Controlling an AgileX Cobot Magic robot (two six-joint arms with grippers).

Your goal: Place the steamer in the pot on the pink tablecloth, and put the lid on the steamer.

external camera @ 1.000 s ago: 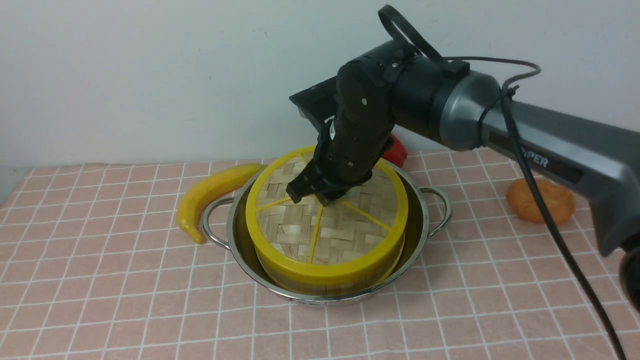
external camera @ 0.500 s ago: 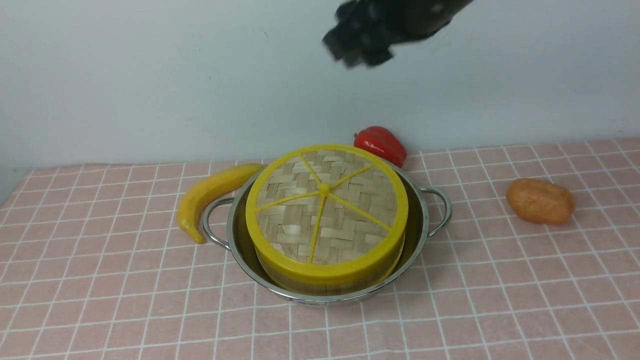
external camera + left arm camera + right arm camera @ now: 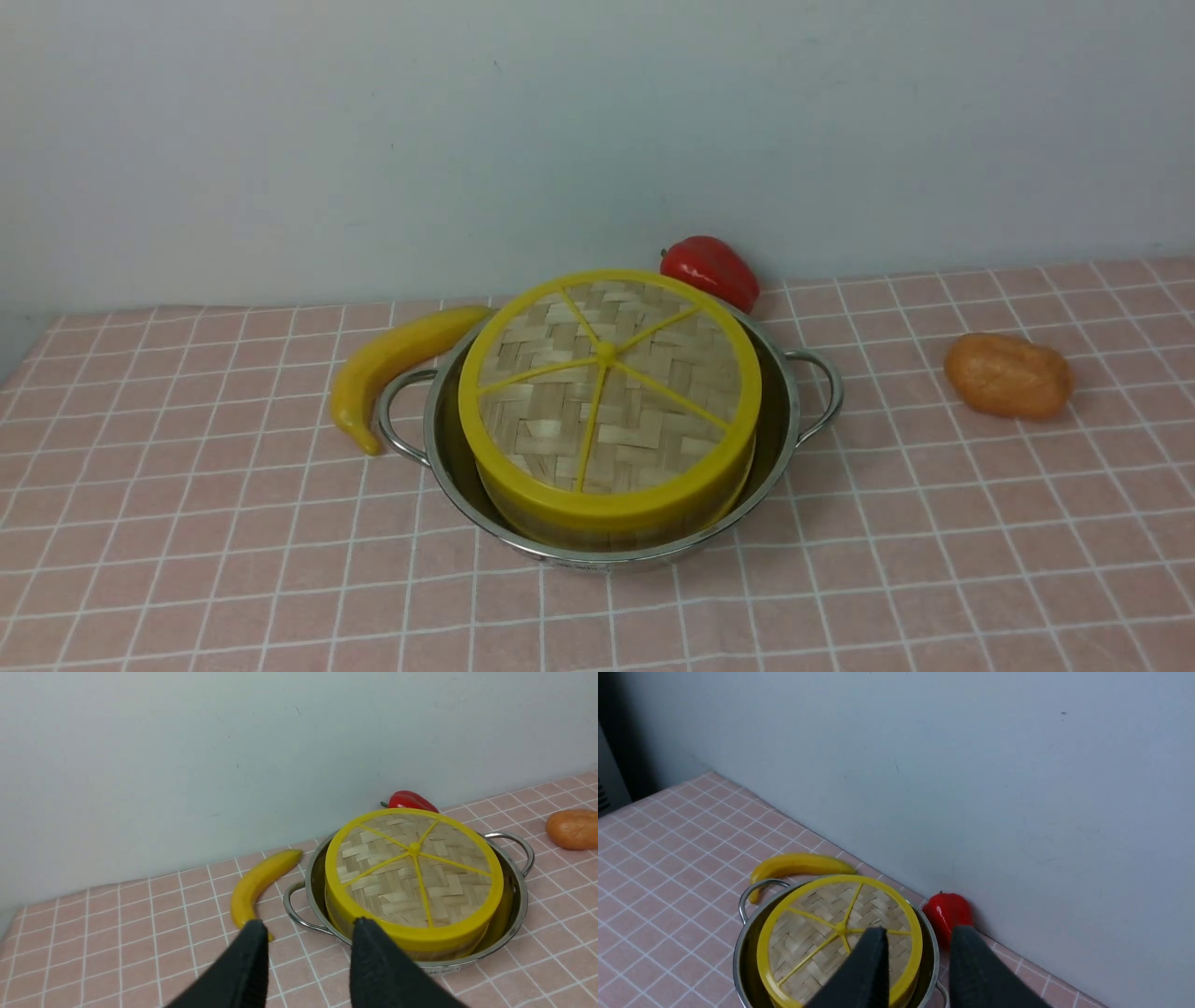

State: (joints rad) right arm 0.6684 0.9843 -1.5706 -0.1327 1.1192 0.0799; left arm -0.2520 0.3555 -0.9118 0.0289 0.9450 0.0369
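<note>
lid (image 3: 607, 378) seated on steamer (image 3: 616, 523) in pot (image 3: 784, 411) | right tool (image 3: 915, 940) above, pot's 1 o'clock, nearer | left tool (image 3: 306, 933) 7 o'clock | both parted, empty

Left gripper (image 3: 306, 933): black fingers parted, nothing between them, raised off the table | Right gripper (image 3: 917, 940): fingers apart, empty, held high | Front view: neither arm visible
</note>
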